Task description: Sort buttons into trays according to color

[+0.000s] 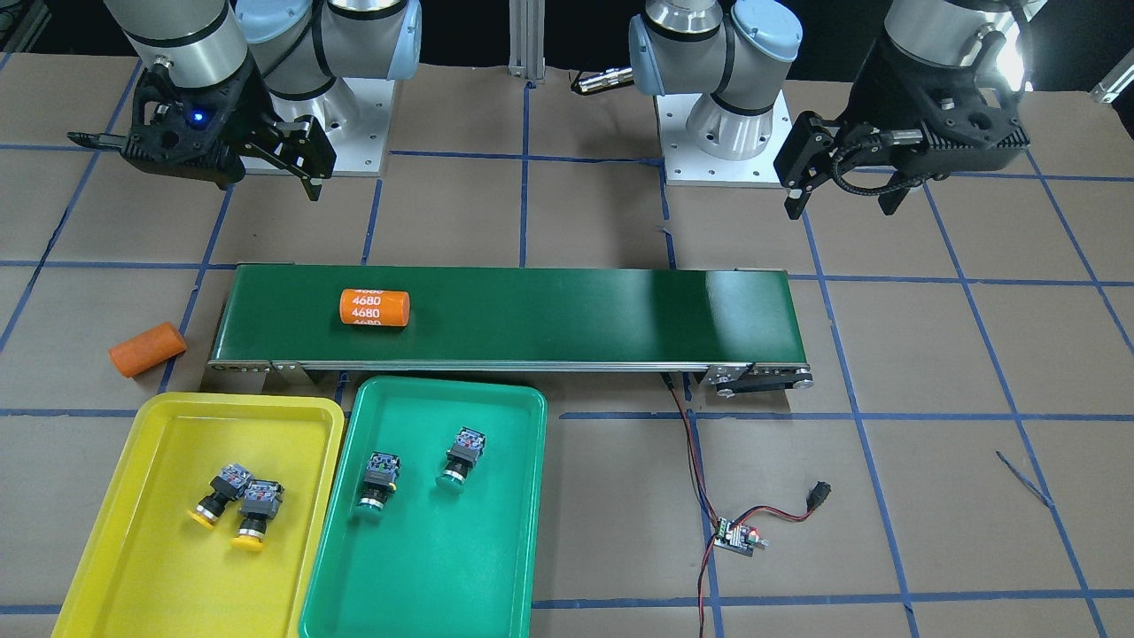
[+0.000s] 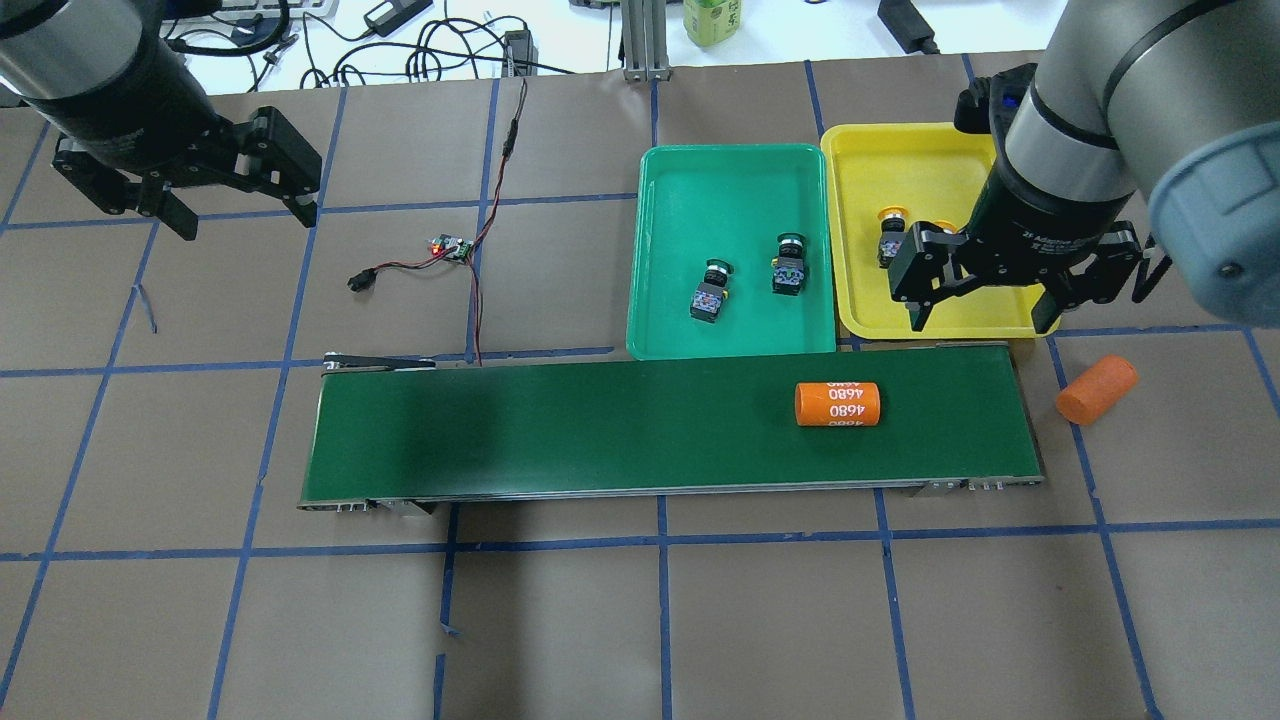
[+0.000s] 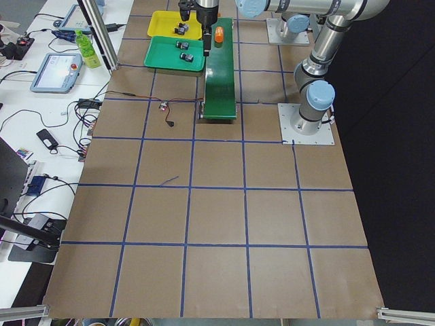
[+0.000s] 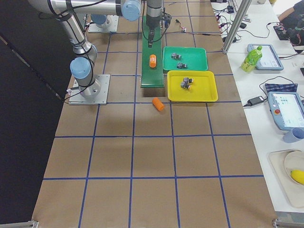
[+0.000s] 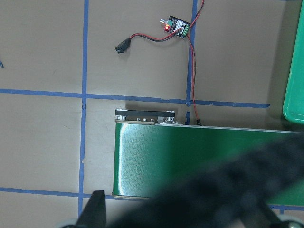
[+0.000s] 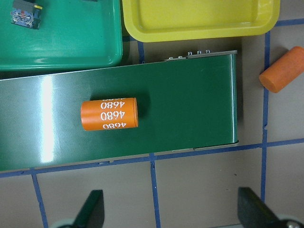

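Two yellow buttons (image 1: pixel 217 496) (image 1: pixel 257 514) lie side by side in the yellow tray (image 1: pixel 133 496). Two green buttons (image 1: pixel 376 483) (image 1: pixel 461 456) lie in the green tray (image 1: pixel 443 567). In the overhead view my right gripper (image 2: pixel 980 322) hangs open and empty over the near edge of the yellow tray (image 2: pixel 900 160) and hides part of one yellow button. The green buttons (image 2: pixel 708 295) (image 2: pixel 788 268) show in the green tray (image 2: pixel 730 190). My left gripper (image 2: pixel 245 215) is open and empty, far to the left over the bare table.
A long dark green conveyor belt (image 1: pixel 576 315) runs across the table beside the trays, with an orange cylinder marked 4680 (image 1: pixel 374 307) on it. A plain orange cylinder (image 1: pixel 148 348) lies off the belt's end. A small circuit board (image 1: pixel 737 536) with red-black wires lies on the table.
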Motion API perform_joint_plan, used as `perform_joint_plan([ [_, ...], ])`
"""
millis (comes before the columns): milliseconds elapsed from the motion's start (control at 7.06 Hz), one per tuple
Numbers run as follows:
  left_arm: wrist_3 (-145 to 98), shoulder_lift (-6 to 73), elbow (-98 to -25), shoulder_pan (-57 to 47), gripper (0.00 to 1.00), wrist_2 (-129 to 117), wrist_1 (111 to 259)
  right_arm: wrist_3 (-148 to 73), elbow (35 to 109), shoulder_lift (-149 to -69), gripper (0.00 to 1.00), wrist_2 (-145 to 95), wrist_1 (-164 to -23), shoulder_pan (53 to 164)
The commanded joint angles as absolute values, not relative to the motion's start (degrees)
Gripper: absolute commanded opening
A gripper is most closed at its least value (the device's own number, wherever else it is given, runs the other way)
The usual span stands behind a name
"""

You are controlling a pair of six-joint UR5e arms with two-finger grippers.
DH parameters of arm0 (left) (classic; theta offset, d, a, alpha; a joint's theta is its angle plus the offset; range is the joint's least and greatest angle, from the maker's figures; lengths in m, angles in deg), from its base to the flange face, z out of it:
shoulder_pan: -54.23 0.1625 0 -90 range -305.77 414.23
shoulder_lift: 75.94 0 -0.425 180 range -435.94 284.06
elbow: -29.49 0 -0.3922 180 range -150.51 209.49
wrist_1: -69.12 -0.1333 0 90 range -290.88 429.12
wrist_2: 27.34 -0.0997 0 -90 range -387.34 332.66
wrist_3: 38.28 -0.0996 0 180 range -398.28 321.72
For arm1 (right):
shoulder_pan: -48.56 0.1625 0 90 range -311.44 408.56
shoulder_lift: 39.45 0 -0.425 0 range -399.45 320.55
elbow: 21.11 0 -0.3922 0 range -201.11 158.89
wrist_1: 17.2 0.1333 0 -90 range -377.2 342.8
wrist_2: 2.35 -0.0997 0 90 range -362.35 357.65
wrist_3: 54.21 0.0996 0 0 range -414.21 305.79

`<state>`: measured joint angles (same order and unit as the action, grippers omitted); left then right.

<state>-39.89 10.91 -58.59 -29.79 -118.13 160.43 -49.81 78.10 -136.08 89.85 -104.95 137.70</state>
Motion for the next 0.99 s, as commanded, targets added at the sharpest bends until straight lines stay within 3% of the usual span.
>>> perform_joint_plan([
  [0,-39.9,11.0,-58.3,-29.8,1.0,-118.1,160.4,-50.3,77.9,-136.0,1.0,89.9,-104.9,137.4],
  [425,-39.9,11.2,-58.2,-29.8,1.0,-118.0,160.3,-50.3,76.4,-135.8,1.0,89.5,-104.8,137.4],
  [850,-39.9,11.2,-57.9,-29.5,1.0,-118.0,160.3,-50.4,69.1,-132.4,1.0,89.0,-104.6,137.4],
])
